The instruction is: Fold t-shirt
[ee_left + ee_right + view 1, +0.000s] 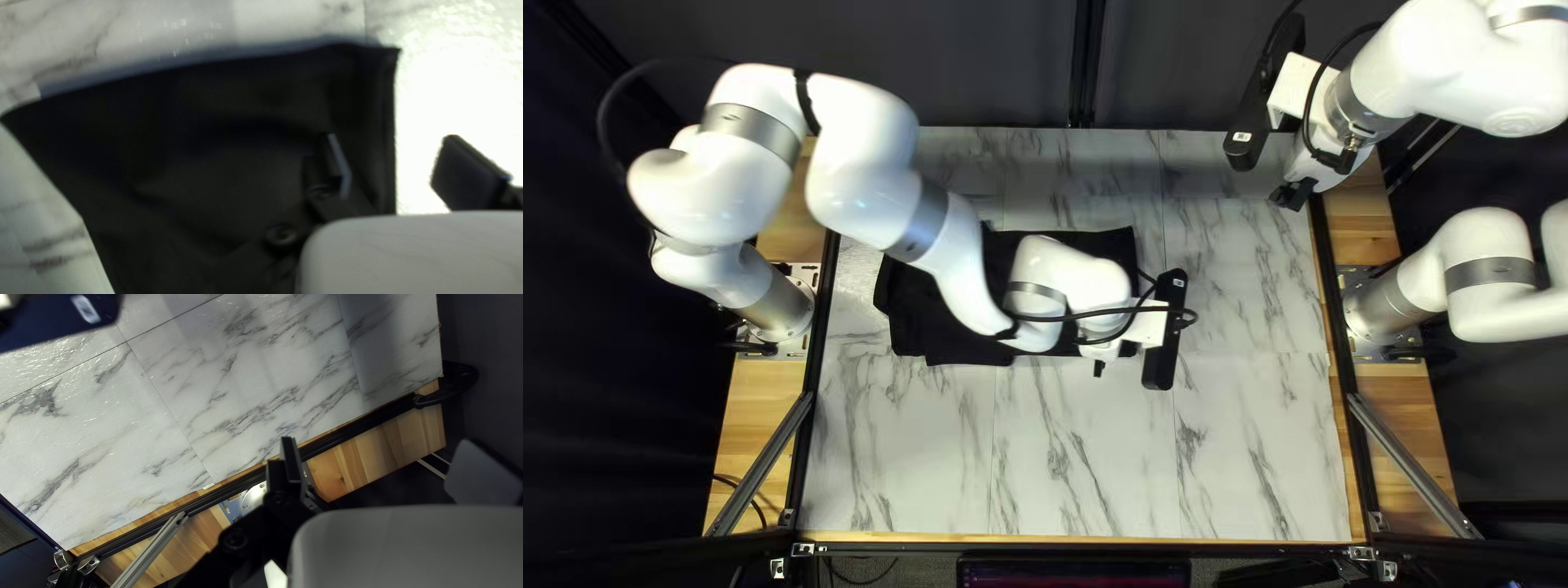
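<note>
No text, number or sign was legible; the small pale label [1239, 137] on the black housing [1257, 107] of the right arm [1443, 65] was too small to read.

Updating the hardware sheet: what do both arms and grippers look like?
Left arm and right arm: glossy white, rounded joints, grey bands, black cables near the wrists. Left gripper and right gripper: black links, flat dark fingers. White brackets carry black bars; the right arm's has a small white label.
</note>
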Controlling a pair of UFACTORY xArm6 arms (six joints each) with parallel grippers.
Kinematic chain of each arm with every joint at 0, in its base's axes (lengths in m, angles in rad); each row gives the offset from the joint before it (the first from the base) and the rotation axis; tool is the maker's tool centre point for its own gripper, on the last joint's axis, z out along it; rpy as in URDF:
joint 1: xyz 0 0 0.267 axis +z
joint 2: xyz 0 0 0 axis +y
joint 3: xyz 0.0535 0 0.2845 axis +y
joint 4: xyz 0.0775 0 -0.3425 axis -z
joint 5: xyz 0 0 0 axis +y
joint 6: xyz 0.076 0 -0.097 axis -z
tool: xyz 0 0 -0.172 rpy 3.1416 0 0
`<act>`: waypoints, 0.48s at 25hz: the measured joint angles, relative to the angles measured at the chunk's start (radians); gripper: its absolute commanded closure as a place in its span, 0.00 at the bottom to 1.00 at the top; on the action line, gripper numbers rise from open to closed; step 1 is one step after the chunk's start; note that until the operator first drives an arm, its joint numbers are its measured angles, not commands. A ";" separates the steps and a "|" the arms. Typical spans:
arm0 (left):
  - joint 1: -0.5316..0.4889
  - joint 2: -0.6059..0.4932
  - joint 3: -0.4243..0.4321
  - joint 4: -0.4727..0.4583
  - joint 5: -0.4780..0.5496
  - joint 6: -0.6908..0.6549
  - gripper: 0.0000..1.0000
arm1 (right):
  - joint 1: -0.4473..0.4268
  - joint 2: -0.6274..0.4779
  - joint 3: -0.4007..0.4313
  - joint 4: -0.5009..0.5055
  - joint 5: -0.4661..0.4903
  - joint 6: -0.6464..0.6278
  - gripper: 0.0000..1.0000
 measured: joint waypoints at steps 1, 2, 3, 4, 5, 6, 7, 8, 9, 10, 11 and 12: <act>-0.004 -0.012 0.014 0.010 0.001 -0.014 0.00 | 0.000 0.000 0.000 0.000 0.000 0.000 0.00; -0.006 -0.020 0.026 0.020 0.002 -0.026 0.00 | 0.000 0.000 0.000 0.000 0.000 0.000 0.00; -0.006 -0.026 0.036 0.028 0.002 -0.036 0.00 | 0.000 0.000 0.000 0.000 0.000 0.000 0.00; -0.005 -0.030 0.047 0.036 0.001 -0.044 0.00 | 0.000 0.000 0.000 0.000 0.000 0.000 0.00; -0.003 -0.035 0.062 0.043 -0.002 -0.051 0.00 | 0.000 0.000 0.000 0.000 0.000 0.000 0.00; 0.001 -0.040 0.077 0.050 -0.005 -0.060 0.00 | 0.000 0.000 0.000 0.000 0.000 0.000 0.00; 0.005 -0.045 0.092 0.058 -0.007 -0.070 0.00 | 0.000 0.000 0.000 0.000 0.000 0.000 0.00; 0.009 -0.050 0.105 0.067 -0.008 -0.081 0.00 | 0.000 0.000 0.000 0.000 0.000 0.000 0.00; 0.013 -0.054 0.115 0.076 -0.008 -0.090 0.00 | 0.000 0.000 0.000 0.000 0.000 0.000 0.00; 0.017 -0.057 0.124 0.084 -0.007 -0.099 0.00 | 0.000 0.000 0.000 0.000 0.000 0.000 0.00; 0.022 -0.058 0.132 0.093 -0.006 -0.107 0.00 | 0.000 0.000 0.000 0.000 0.000 0.000 0.00; 0.029 -0.060 0.142 0.103 -0.005 -0.115 0.00 | 0.000 0.000 0.000 0.000 0.000 0.000 0.00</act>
